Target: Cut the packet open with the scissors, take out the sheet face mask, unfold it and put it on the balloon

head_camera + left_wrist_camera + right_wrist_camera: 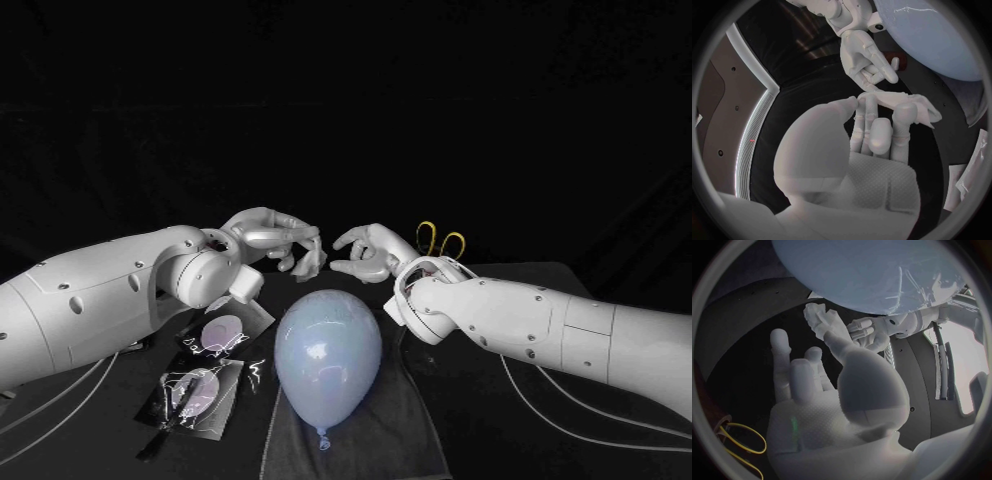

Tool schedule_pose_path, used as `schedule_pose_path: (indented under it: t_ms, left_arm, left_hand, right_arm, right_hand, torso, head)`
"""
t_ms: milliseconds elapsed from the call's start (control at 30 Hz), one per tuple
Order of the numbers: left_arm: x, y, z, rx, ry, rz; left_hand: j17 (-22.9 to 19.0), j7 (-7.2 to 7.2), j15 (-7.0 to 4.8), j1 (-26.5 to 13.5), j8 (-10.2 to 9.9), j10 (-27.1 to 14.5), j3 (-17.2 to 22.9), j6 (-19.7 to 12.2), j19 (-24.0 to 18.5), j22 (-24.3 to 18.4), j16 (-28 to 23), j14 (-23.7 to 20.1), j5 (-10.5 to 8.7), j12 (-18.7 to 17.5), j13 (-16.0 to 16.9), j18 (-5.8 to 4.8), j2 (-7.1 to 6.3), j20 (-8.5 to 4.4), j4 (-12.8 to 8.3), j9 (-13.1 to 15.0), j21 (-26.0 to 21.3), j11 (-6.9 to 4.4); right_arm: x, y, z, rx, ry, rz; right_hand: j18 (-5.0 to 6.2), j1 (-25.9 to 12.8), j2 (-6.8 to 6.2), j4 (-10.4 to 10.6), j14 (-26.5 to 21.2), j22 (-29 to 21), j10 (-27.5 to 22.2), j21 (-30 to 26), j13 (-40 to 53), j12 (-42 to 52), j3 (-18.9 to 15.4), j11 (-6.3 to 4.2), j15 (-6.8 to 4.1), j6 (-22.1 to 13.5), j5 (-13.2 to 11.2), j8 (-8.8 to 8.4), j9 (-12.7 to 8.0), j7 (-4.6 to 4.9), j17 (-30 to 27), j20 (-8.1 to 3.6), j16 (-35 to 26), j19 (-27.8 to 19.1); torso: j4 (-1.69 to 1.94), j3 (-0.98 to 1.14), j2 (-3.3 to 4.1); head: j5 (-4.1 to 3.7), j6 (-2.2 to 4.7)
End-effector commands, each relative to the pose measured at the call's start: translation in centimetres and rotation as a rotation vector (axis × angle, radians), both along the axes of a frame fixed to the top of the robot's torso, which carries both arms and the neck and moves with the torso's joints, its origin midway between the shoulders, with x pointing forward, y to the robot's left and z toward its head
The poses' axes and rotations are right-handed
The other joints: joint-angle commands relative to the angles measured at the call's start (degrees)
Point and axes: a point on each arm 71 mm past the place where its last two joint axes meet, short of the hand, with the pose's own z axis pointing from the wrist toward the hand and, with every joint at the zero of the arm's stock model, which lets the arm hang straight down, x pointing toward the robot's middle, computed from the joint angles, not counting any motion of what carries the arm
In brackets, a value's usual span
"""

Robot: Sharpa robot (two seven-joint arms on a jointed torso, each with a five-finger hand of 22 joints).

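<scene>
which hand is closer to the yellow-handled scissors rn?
Right. The yellow-handled scissors lie just beyond the right hand, by its wrist; the left hand is further away, on the other side of the right hand.

**Pale blue balloon point(329, 355) standing out against black, silver and white**

The balloon is showing an even, unpatterned pale blue with soft white glints, and it is lying on a dark grey cloth point(389, 430) over the black table point(519, 450). Beside the balloon, a dark packet point(216, 338) and a second packet point(195, 395) are each showing a pale lilac round patch and white reflections. Beyond the balloon, the silver left hand point(281, 240) and silver right hand point(368, 252) are framing the plain white sheet face mask point(904, 107). The scissors point(440, 240) are showing yellow handle loops. The left arm point(101, 300) and right arm point(548, 330) flanking the balloon are gleaming white.
</scene>
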Motion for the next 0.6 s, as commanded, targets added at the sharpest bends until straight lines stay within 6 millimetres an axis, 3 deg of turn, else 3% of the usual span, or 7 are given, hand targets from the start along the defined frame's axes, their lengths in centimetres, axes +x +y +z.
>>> schedule_pose_path:
  t_ms: [33, 433, 533, 600]
  left_arm:
    - [-0.36, -0.72, 0.16, -0.008, -0.01, -0.064]
    - [-0.7, -1.32, 0.17, -0.006, -0.008, -0.1]
    - [-0.74, -1.38, 0.17, -0.006, -0.007, -0.104]
    - [-0.77, -1.41, 0.17, -0.006, -0.007, -0.106]
  left_hand:
    - [0.1, -0.18, 0.06, 0.6, 0.1, 0.7, 1.0, 0.4, 0.6, 0.1, 0.1, 0.3, 0.21, 0.3, -0.1, 0.4, -0.15, -0.06, -0.7, 1.6, 0.4, -0.19]
    - [0.1, -0.17, 0.06, 0.7, 0.1, 0.7, 1.1, 0.4, 0.5, 0.0, 0.1, 0.3, 0.2, 0.3, -0.1, 0.43, -0.17, -0.06, -0.8, 1.6, 0.3, -0.19]
    - [0.1, -0.17, 0.06, 0.7, 0.1, 0.7, 1.1, 0.4, 0.5, 0.0, 0.1, 0.3, 0.2, 0.3, -0.1, 0.43, -0.17, -0.06, -0.8, 1.6, 0.3, -0.19]
    - [0.1, -0.17, 0.06, 0.7, 0.1, 0.7, 1.1, 0.4, 0.5, 0.0, 0.1, 0.3, 0.2, 0.3, -0.1, 0.43, -0.17, -0.06, -0.8, 1.6, 0.3, -0.19]
  right_arm:
    - [0.06, 0.19, -0.13, -0.007, 0.011, 0.028]
    - [0.06, 1.06, -0.31, -0.024, 0.021, 0.056]
    - [0.11, 0.95, -0.3, -0.025, 0.016, 0.053]
    - [0.14, 0.82, -0.29, -0.026, 0.011, 0.05]
  right_hand:
    - [1.13, 0.6, 0.16, -0.1, -0.3, 0.0, -0.3, -0.2, -0.1, -0.1, -0.1, 0.02, 0.03, -0.4, 0.2, -0.2, -0.1, 1.07, 0.0, 0.07, -0.2, -0.2]
    - [1.07, 1.1, 0.89, 0.0, 0.1, 0.5, 1.3, 1.5, 1.0, 2.0, -0.5, -0.26, -0.13, 1.3, 0.2, 0.79, 0.2, 0.69, 0.8, 0.15, 0.7, 0.6]
    - [0.91, 1.6, 1.62, 0.0, 0.6, 1.0, 2.7, 3.3, 1.9, 3.3, -0.3, -0.7, -0.46, 2.5, 0.2, 1.35, 0.4, 0.19, 1.5, 0.0, 1.2, 1.5]
    - [0.6, 2.5, 3.08, -0.2, 1.5, 1.8, 5.0, 6.1, 3.4, 5.0, 0.6, -1.5, -1.06, 5.2, 0.2, 2.73, 0.8, -0.78, 2.8, -0.38, 2.0, 3.0]
  torso:
    - [-0.01, -0.02, -0.03]
    - [-0.01, 0.01, -0.02]
    - [-0.01, -0.02, -0.01]
    - [-0.03, -0.03, -0.02]
  head:
    - [0.1, 0.02]
    - [-0.21, 0.19]
    - [-0.13, 0.16]
    - [-0.1, 0.09]
